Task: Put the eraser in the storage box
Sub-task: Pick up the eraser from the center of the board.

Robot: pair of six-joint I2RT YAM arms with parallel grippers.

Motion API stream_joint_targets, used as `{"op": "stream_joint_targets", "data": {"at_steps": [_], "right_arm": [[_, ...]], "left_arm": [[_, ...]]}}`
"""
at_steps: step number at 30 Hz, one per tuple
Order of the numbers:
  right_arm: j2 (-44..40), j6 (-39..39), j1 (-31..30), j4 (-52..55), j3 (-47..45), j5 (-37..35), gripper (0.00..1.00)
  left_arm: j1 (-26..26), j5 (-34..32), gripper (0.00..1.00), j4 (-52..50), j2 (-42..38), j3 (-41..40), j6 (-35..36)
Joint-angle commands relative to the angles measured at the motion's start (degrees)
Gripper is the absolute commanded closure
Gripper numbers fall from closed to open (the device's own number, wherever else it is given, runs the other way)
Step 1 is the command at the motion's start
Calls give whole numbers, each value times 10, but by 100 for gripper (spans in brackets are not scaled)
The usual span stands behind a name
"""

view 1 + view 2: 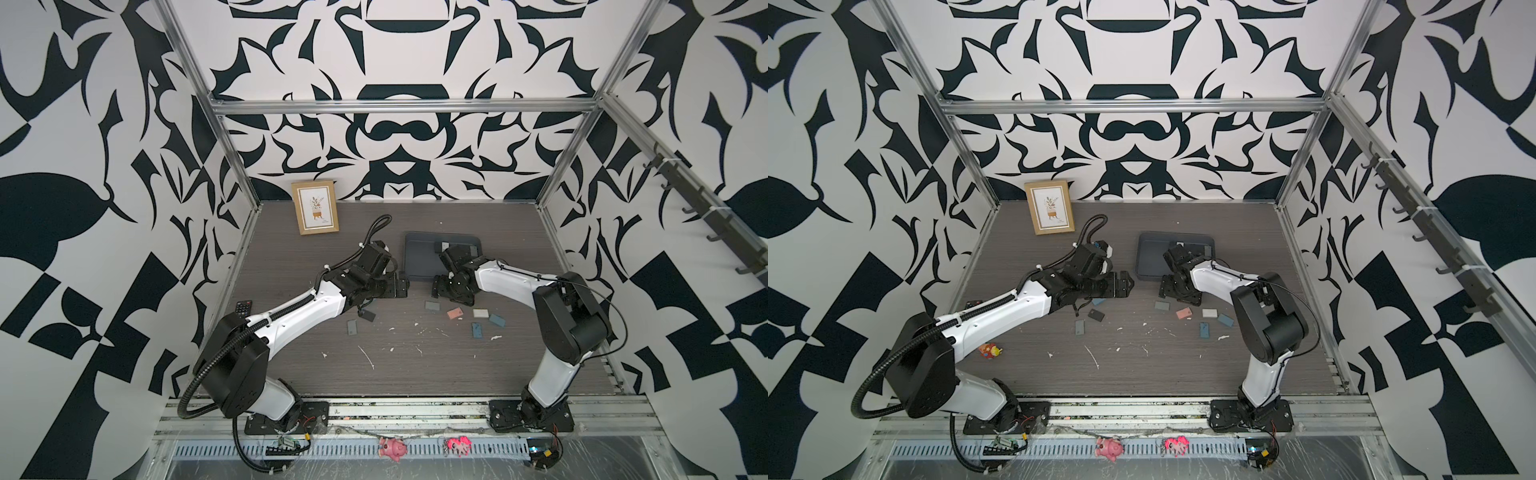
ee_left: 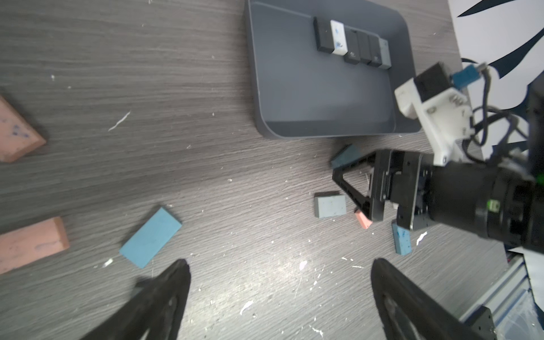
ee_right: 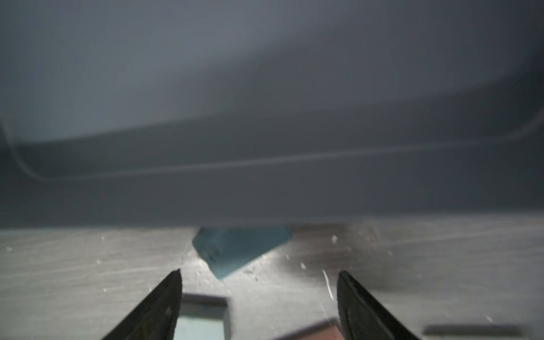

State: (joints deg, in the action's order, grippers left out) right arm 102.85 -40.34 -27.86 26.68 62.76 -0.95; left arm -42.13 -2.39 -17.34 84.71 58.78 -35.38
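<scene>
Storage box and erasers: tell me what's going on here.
Several erasers already sit in a row inside the storage box; more lie loose on the table. The right gripper, open and empty, is low by the box's near wall, pointed at a blue eraser lying beside it. The left gripper hovers open, holding nothing.

Black-and-white patterned walls (image 1: 395, 137) enclose a grey wood-grain tabletop (image 1: 415, 365).

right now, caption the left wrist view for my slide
Open right hand among loose erasers beside the storage box, which holds a row of erasers.
</scene>
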Motion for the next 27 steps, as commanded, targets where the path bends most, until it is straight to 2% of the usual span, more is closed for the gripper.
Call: {"op": "stream_joint_targets", "data": {"at_steps": [1,7,16,20,27], "right_arm": [[8,-10,-6,-6,31,-4,16],[31,-14,-8,-8,48,-9,21],[58,-2,-17,6,74,-28,41],[73,17,-27,24,97,-51,46],[75,31,-50,56,120,-89,48]], "left_arm": [[-2,-10,1,6,-21,-12,-11],[-1,-6,1,11,-19,-22,-11],[-1,-6,1,14,-13,-13,-3],[-2,-5,1,14,-13,-14,-2],[-1,-8,1,12,-18,-17,-1]]}}
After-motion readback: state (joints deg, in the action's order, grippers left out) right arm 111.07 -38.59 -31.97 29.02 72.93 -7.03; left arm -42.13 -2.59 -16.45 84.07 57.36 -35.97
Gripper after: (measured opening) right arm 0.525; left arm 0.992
